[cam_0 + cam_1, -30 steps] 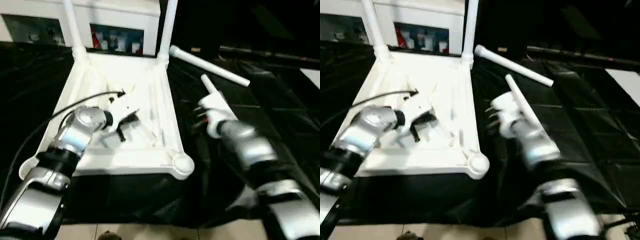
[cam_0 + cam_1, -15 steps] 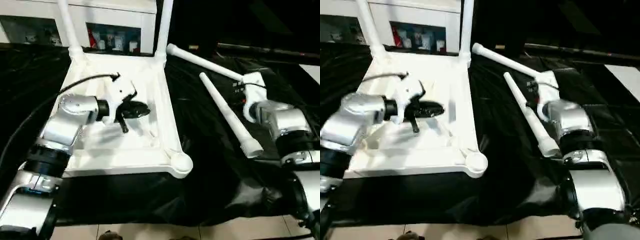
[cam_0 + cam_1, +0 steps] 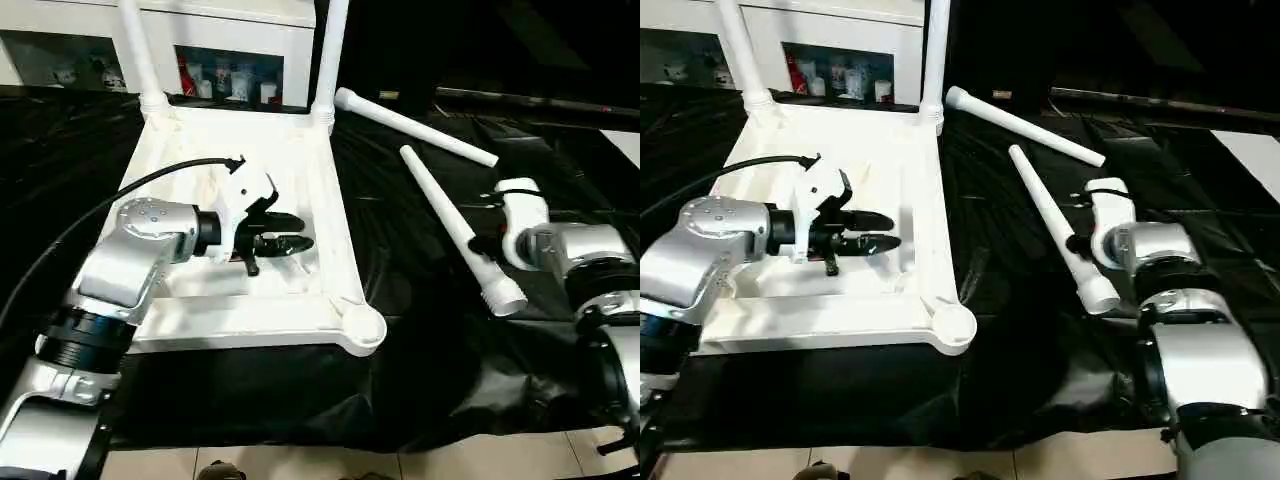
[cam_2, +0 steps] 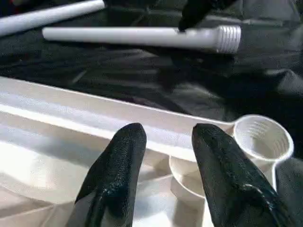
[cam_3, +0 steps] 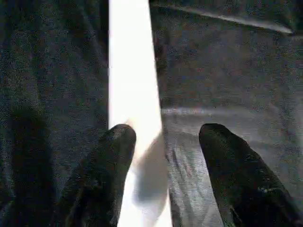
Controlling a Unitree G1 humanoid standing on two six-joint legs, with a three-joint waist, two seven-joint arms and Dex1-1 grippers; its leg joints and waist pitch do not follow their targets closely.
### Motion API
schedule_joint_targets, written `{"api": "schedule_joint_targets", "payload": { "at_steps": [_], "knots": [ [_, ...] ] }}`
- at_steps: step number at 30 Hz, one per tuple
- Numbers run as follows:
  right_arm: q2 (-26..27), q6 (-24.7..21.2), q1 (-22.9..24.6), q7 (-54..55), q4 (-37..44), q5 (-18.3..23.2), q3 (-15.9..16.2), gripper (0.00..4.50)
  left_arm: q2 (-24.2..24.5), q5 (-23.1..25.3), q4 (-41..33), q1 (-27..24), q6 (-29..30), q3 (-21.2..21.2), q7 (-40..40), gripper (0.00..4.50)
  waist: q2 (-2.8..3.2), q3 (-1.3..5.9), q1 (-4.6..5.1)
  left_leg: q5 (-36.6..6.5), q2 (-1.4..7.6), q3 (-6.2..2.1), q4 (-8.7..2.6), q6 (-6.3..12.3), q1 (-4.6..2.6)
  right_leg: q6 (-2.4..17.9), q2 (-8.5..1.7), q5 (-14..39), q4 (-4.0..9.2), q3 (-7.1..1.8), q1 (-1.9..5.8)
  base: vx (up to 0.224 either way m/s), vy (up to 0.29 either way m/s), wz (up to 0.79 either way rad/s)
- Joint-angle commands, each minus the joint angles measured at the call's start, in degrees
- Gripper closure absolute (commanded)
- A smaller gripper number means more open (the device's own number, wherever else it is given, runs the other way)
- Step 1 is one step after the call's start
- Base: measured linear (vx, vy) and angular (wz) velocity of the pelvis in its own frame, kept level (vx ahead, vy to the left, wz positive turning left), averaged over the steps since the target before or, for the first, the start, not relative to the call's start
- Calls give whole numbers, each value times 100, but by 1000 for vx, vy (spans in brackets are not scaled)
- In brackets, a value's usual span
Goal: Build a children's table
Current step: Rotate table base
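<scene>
Where frame ends, 2 standing legs (image 3: 331, 60) vanish.

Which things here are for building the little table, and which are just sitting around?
For the job:
- upside-down tabletop
- two legs standing in its far corners
- two loose legs on the black sheet

Just there:
- white glass-door cabinet
- black sheet
</scene>
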State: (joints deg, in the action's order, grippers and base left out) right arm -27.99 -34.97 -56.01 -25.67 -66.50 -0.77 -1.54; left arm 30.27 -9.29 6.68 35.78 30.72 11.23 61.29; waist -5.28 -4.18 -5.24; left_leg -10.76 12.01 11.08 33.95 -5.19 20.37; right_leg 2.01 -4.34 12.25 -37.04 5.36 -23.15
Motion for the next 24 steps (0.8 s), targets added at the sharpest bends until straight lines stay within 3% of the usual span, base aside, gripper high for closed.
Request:
{"api": "schedule_joint_targets", "payload": {
  "at_steps": [1,3,5,8,11,16,24],
  "knots": [
    [-102,-244,-1,-286,-73,18,25,160,62,-42,-232,-82,154,131,102,209,13,461,-31,-120,130,-38,-279,68,19,1259,-376,-51,326,-361,405,0,0,0],
    [-118,-250,31,-408,-150,-7,81,148,95,-31,-268,-111,185,166,145,198,18,457,-36,-138,132,-29,-273,81,21,1265,-378,19,335,-360,393,0,0,0],
    [-157,-211,54,-431,-327,-75,109,127,107,-27,-305,-130,232,198,178,172,61,454,-42,-210,142,-27,-271,34,7,1310,-383,103,346,-360,376,0,0,0],
    [-214,-302,72,-560,-448,-46,56,115,116,-59,-342,-113,307,244,201,163,56,459,-54,-263,147,-31,-268,-9,10,1325,-387,134,344,-359,385,0,0,0],
    [-242,-397,132,-764,-504,-144,173,81,122,-61,-337,-102,331,272,181,126,67,461,-71,-240,145,-32,-262,-6,16,1320,-377,82,335,-357,386,0,0,0],
    [-284,-412,215,-909,-592,-195,239,81,128,-12,-306,-110,307,283,152,89,33,470,-94,-145,144,-26,-252,34,22,1325,-386,14,331,-356,391,0,0,0],
    [-371,-427,252,-1122,-702,-213,223,159,129,-17,-345,-115,375,285,104,26,28,469,-114,-175,147,-24,-245,32,24,1294,-385,139,337,-354,387,0,0,0]
  ]
}}
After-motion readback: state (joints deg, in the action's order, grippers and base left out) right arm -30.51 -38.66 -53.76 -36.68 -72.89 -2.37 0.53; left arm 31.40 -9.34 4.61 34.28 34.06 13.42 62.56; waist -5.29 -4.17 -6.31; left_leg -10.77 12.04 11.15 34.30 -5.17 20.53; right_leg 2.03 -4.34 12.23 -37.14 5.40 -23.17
